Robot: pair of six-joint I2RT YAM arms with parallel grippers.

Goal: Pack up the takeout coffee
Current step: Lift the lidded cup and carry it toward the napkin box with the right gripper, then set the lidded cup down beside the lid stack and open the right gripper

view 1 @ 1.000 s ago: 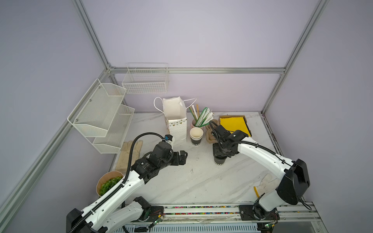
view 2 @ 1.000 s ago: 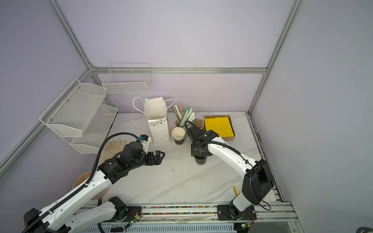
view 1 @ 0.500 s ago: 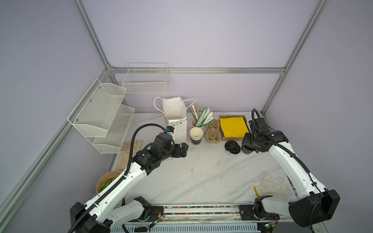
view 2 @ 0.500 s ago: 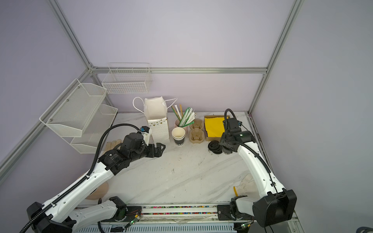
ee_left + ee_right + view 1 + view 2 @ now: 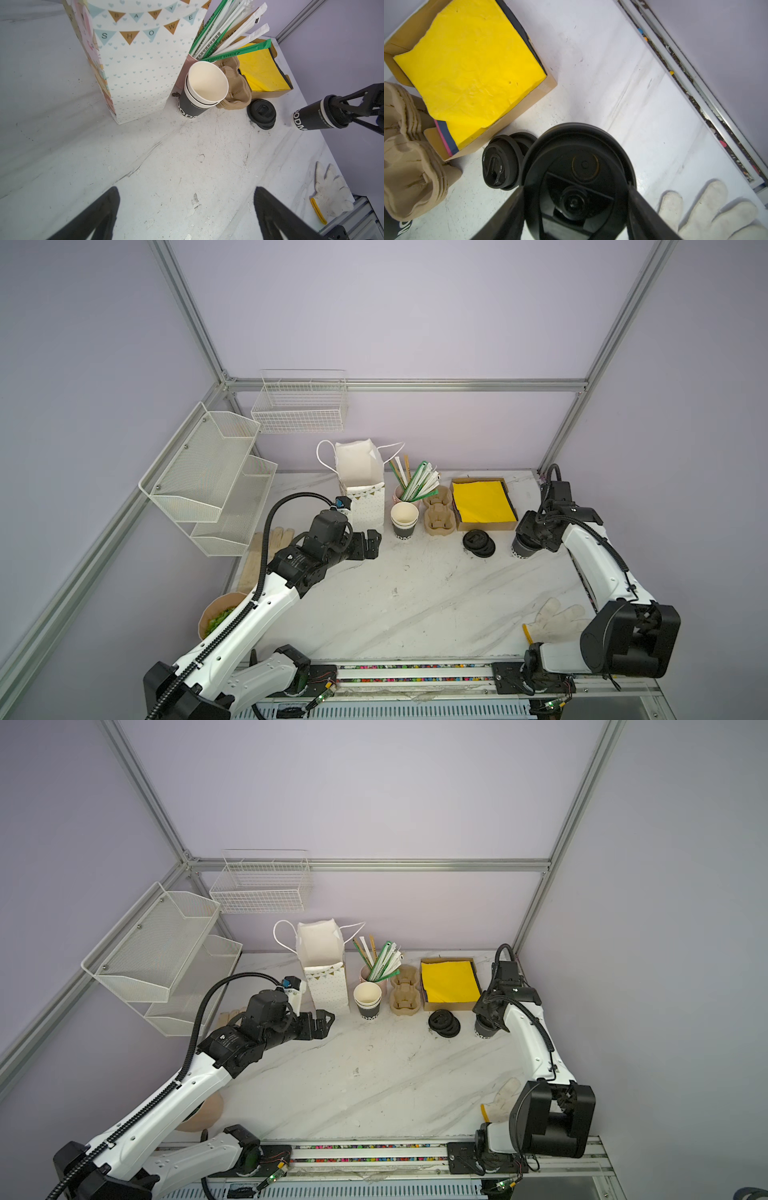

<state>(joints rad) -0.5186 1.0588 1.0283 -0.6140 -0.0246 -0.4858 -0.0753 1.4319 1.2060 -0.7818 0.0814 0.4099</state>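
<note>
**Fig.** Black paper cup with white lettering (image 5: 309,119), capped by a black plastic lid (image 5: 577,166), held just above the right side of the white marble desk (image 5: 415,605), just beside a stack of black lids (image 5: 478,543). Right fingers (image 5: 508,214) are clamped on the cup's lidded top. Left fingers (image 5: 101,214) stand wide apart over the desk, near the white patterned paper gift bag (image 5: 365,506).

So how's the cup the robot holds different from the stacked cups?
The takeout coffee wears a black lid; the stacked cups are open, cream inside. The takeout coffee is single, gripped by the right pincer; the stacked cups are nested, untouched. Both have black walls with white lettering.
</note>
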